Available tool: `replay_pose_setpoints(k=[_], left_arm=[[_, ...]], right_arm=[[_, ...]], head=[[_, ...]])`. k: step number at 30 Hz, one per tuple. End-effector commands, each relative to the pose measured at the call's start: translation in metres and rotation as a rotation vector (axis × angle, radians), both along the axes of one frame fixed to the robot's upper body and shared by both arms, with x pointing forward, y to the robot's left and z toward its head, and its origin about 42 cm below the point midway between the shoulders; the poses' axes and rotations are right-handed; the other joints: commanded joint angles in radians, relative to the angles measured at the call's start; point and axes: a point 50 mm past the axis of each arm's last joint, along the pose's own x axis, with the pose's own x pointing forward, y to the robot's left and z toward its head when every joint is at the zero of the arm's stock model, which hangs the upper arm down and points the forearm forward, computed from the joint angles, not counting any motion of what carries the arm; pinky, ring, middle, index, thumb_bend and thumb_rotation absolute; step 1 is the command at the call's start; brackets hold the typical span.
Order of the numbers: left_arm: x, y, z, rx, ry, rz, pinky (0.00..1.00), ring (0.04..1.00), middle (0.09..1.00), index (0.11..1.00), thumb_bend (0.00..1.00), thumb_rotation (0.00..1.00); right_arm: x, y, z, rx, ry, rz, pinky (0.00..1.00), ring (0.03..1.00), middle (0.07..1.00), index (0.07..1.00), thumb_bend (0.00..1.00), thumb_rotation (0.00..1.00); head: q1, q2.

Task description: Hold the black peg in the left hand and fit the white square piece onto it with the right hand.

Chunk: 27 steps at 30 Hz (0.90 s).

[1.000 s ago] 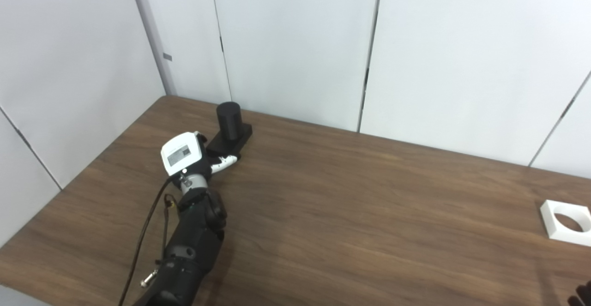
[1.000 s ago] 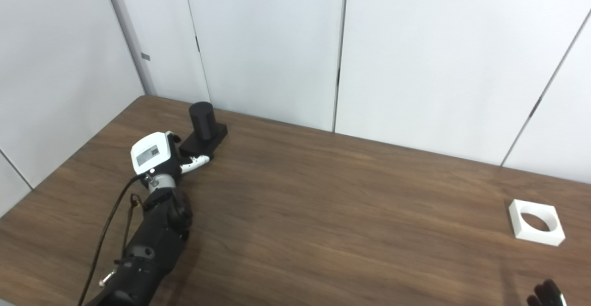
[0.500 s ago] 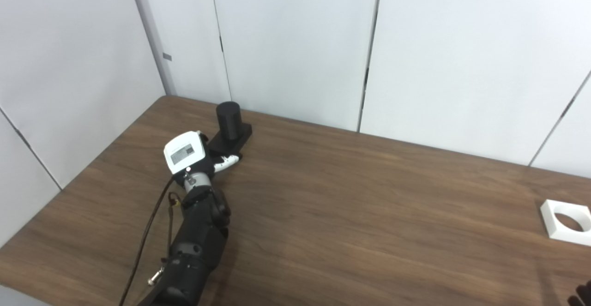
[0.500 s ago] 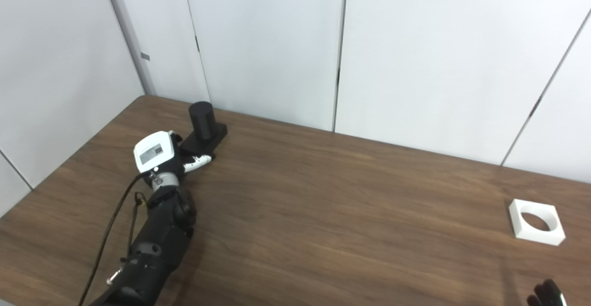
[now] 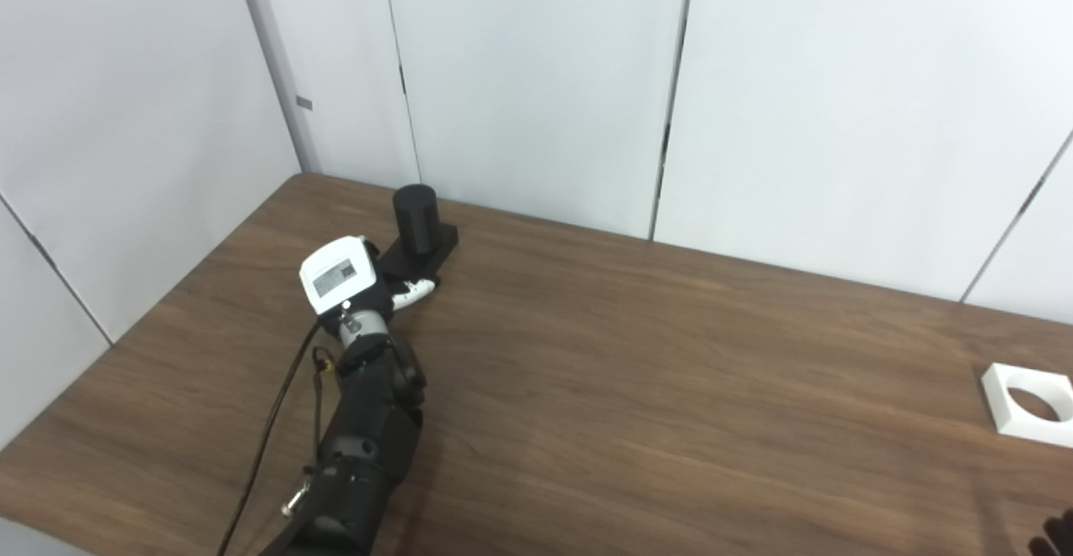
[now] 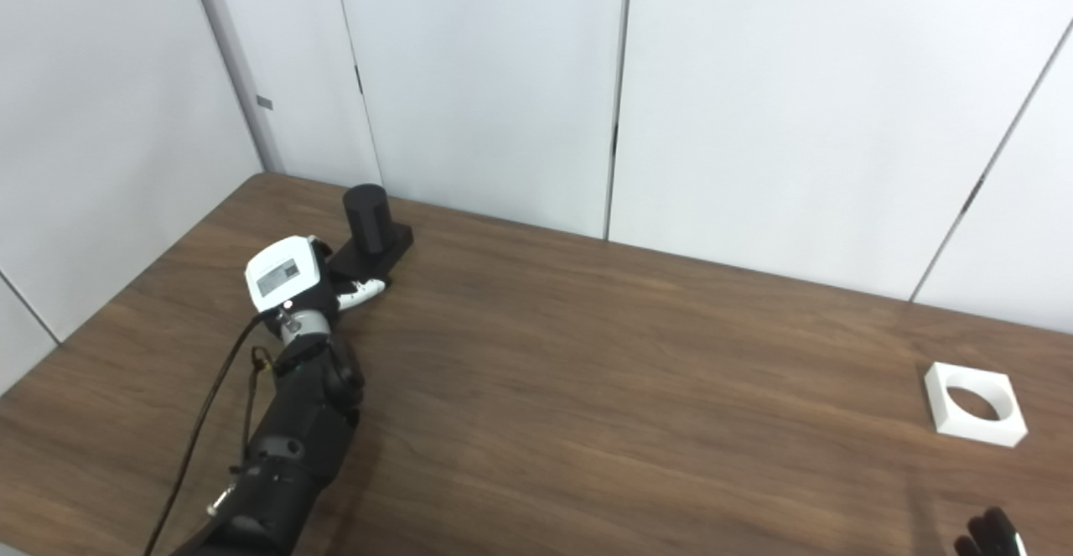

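On the wooden table [image 5: 637, 405], the black peg [image 5: 417, 219] is reached but not visibly grasped by the left hand [image 5: 360, 275], its finger closure undeterminable, while the white square piece [image 6: 974, 403] lies untouched near the barely visible right hand [image 6: 989, 535].

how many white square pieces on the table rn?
1. The white square piece lies flat at the table's far right edge, round hole up, well apart from the black peg. None others visible.

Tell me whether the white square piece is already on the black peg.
No: the white square piece lies on the table far right, the black peg stands far left.
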Motion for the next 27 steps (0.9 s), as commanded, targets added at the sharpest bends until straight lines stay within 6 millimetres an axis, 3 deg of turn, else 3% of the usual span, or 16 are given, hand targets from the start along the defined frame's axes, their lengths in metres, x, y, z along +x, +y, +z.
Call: replay_pose_setpoints(k=[1, 18, 25, 27], left_arm=[[0.0125, -0.013, 0.0087, -0.037, -0.016, -0.026, 0.67, 0.772, 0.784, 0.715, 0.82, 0.54], [0.0163, -0.0172, 0.0071, -0.032, -0.013, -0.029, 0.68, 0.773, 0.778, 0.714, 0.79, 0.51], [0.0135, -0.0182, 0.0043, -0.039, -0.037, -0.039, 0.69, 0.775, 0.767, 0.663, 0.72, 0.38], [0.0123, -0.0179, 0.0032, -0.051, -0.05, -0.04, 0.7, 0.778, 0.764, 0.61, 0.71, 0.32]], right_arm=[[0.0025, 0.003, 0.014, -0.007, -0.066, 0.015, 1.0, 1.0, 1.0, 1.0, 0.78, 0.97], [0.0023, 0.0065, 0.0153, -0.014, -0.071, 0.018, 1.0, 1.0, 1.0, 1.0, 0.74, 1.0], [0.0018, 0.008, 0.0167, -0.009, -0.071, 0.014, 1.0, 1.0, 1.0, 1.0, 0.75, 0.99], [0.0018, 0.0082, 0.017, -0.011, -0.07, 0.014, 1.0, 1.0, 1.0, 1.0, 0.73, 1.0]], head=[[0.004, 0.001], [-0.003, 0.001], [-0.002, 0.001], [-0.002, 0.001]])
